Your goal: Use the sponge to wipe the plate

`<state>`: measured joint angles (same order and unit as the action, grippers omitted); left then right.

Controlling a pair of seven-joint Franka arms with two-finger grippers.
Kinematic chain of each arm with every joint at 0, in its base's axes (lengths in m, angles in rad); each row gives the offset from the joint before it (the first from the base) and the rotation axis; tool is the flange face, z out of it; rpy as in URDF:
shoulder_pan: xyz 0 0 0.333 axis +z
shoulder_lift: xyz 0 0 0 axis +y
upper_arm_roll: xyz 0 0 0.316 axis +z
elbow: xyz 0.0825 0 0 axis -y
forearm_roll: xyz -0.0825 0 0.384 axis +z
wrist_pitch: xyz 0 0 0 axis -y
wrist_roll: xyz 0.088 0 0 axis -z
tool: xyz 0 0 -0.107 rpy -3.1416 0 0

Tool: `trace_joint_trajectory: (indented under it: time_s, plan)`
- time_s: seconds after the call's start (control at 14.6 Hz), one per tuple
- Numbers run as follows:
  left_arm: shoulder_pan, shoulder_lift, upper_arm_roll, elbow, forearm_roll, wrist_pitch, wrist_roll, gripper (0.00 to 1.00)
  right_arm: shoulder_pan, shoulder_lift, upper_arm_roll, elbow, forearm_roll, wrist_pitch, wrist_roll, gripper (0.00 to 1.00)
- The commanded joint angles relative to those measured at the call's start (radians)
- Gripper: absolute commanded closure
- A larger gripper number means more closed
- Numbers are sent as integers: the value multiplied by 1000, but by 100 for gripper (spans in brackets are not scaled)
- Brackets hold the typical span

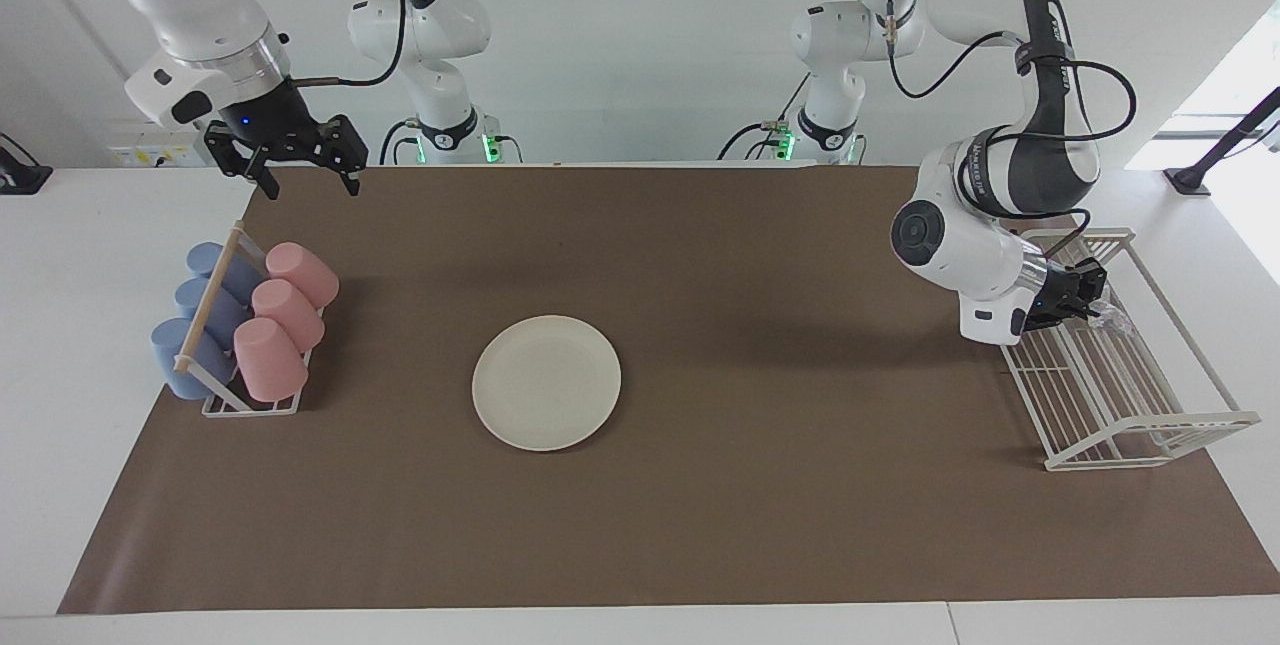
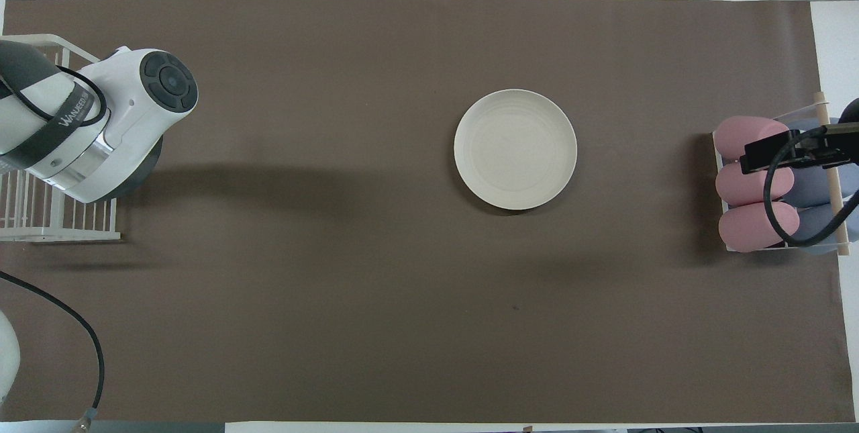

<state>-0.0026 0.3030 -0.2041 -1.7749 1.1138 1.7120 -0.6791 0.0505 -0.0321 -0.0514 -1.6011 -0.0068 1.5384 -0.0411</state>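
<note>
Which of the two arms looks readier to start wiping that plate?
Neither: the left gripper is shut on a clear thing over the wire rack. The right gripper waits open, empty.

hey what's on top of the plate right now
Nothing: the plate lies bare on the brown mat, its whole face visible. A clear thing is held in the shut left gripper over the wire rack; the open right gripper waits above the cups.

Bright, even light, sharp focus, soft arm shadows across the mat (image 1: 760, 485).
</note>
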Motion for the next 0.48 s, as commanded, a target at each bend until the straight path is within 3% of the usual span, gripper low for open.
trace_joint_trajectory:
  time_s: [0.0,0.07,0.14,0.41]
  plan:
    - [-24,8,9,6,-14,-22,-19,80,2,-18,5,-23,-4,23,26,0]
    - [-27,7,9,6,-14,-22,-19,26,2,-18,5,-22,-4,23,26,0]
    - [-27,7,9,6,-14,-20,-19,0,2,-17,5,-22,-4,23,26,0]
    - [-25,2,8,6,-17,-20,-16,0,2,-17,7,-22,-4,25,26,0]
